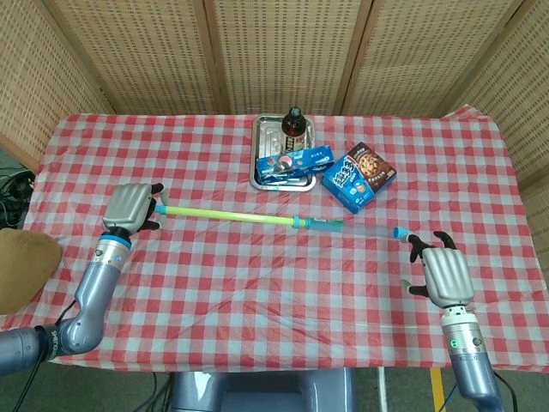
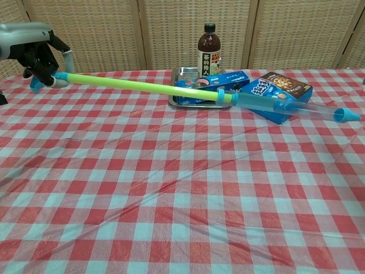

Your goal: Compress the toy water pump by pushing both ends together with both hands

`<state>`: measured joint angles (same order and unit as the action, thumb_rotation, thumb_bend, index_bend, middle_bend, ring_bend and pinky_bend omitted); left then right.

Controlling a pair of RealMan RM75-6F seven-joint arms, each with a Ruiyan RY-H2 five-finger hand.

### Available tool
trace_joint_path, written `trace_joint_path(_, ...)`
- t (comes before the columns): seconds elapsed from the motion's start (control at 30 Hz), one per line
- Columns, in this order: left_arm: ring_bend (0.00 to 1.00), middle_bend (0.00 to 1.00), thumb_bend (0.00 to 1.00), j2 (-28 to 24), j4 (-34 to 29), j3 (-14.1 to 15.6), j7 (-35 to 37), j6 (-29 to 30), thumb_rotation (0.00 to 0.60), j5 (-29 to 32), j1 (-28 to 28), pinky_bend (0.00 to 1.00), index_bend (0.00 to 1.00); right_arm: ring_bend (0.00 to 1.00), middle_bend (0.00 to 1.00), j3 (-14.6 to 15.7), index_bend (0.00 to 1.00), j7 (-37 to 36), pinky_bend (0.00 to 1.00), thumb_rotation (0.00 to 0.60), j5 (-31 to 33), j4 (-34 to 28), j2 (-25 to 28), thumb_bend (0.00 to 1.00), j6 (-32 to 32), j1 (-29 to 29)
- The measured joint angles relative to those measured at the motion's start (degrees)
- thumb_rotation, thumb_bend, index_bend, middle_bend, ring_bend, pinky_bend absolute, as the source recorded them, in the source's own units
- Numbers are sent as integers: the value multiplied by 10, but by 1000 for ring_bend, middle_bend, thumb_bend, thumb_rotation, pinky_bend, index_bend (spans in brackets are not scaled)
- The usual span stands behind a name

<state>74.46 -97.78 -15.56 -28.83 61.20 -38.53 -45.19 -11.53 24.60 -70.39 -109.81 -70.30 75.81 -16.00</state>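
The toy water pump (image 1: 257,218) is a long yellow-green rod running into a clear blue barrel (image 2: 285,107), ending in a blue nozzle (image 1: 400,232). My left hand (image 1: 130,209) grips its handle end at the table's left, and in the chest view this left hand (image 2: 33,48) holds the pump (image 2: 142,86) lifted off the cloth, stretched out at full length. My right hand (image 1: 444,275) is just right of and nearer than the nozzle. Its fingers (image 1: 419,247) bend toward the nozzle, a small gap short of it, and hold nothing. The chest view does not show the right hand.
A metal tray (image 1: 257,176) at the back centre holds a dark bottle (image 1: 294,125) and a blue snack box (image 1: 296,163). A blue cookie box (image 1: 358,177) lies to its right, just behind the pump's barrel. A brown object (image 1: 21,266) sits at the left edge.
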Motion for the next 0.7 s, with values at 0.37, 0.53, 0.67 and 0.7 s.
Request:
trace_joint_path(0.37, 797, 860, 648, -25, -38, -2, -8, 17, 600, 12, -4, 688, 892, 821, 810, -24, 398, 11, 319, 600, 45, 23, -35, 279, -17, -38)
trace_joint_path(0.53, 797, 860, 648, -26, -43, 1, -14, 19, 600, 17, -8, 688, 892, 875, 877, -36, 416, 22, 372, 600, 73, 38, -50, 335, -26, -59)
trace_joint_path(0.67, 797, 860, 648, -25, -45, 7, -15, 20, 600, 18, -9, 689, 892, 885, 891, -43, 420, 29, 378, 600, 93, 50, -60, 365, -29, -69)
trace_joint_path(0.7, 797, 860, 647, -25, -44, 7, -15, 21, 600, 18, -9, 689, 892, 885, 892, -44, 420, 31, 378, 600, 99, 53, -62, 368, -30, -71)
